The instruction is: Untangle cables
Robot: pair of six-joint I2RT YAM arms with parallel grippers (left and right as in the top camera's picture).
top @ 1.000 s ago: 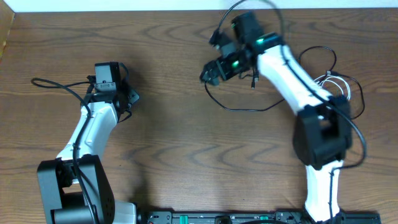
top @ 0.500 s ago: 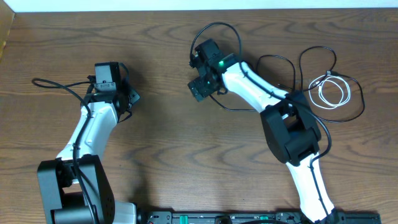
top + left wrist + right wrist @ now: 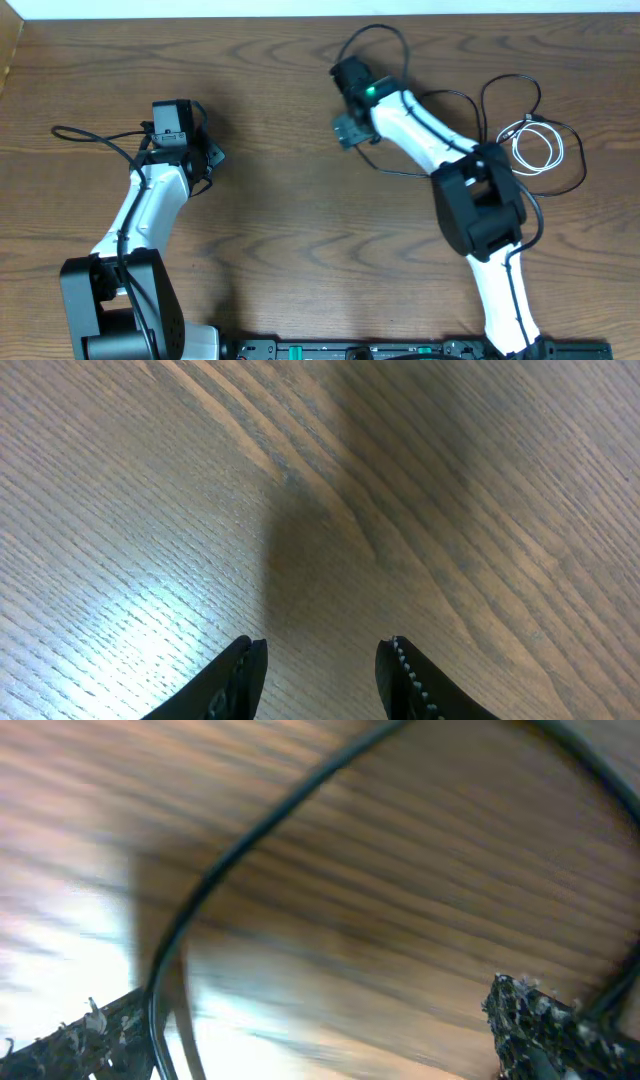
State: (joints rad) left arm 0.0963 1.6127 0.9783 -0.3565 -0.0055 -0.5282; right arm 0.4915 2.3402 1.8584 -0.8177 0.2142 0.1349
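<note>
Wooden table (image 3: 270, 240) from above: the black cable (image 3: 511, 78) loops around the right gripper (image 3: 350, 130), and the white cable (image 3: 516, 150) lies coiled well off to its right. Left wrist: the left gripper (image 3: 325, 670) is released over bare wood. Right wrist, blurred: the black cable passes between spread fingers (image 3: 540, 1020), ungrasped.

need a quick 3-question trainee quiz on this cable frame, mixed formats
1. True or false: the left gripper is shut on a cable.
2. Where is the white cable coiled? A) under the left gripper B) right of the right arm C) at the far left edge
3. Fill in: the cord running past the right gripper in its wrist view is ___ in colour.
Key: 1 false, it is open over bare table; 2 B; 3 black.
</note>
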